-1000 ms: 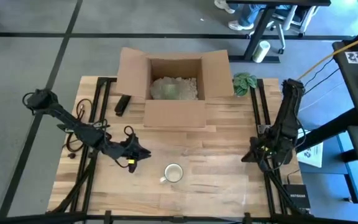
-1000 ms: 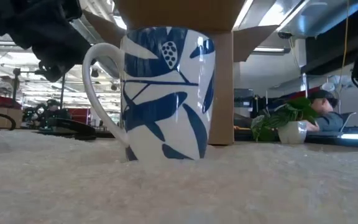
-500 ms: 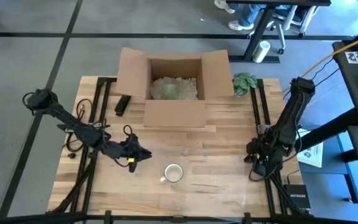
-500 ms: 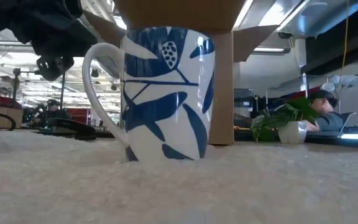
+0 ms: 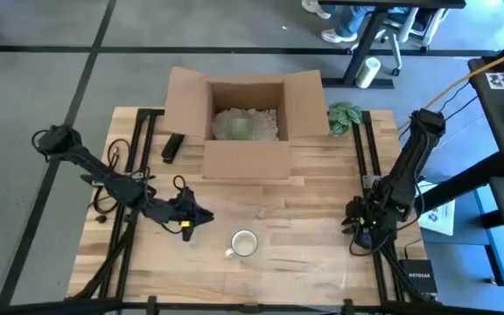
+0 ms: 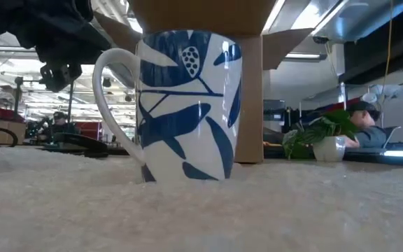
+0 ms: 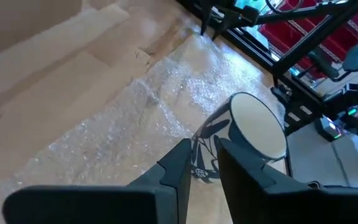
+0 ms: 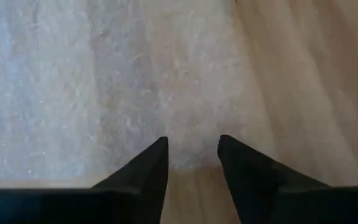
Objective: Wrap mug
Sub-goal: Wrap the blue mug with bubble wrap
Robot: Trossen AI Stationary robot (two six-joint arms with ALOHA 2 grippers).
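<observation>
Mug first: white, blue leaf print, handle toward left arm, upright on bubble wrap sheet at table front centre. Cardboard box at rear, flaps open. Left gripper beside mug, fingers narrowly parted, empty. Right gripper low over wrap edge, slightly open, empty.

You see the whole table from above at an angle. The low camera sits at tabletop level, very near the mug, facing the cardboard box. Each wrist camera looks down past its own fingers; the left wrist view shares the mug.
</observation>
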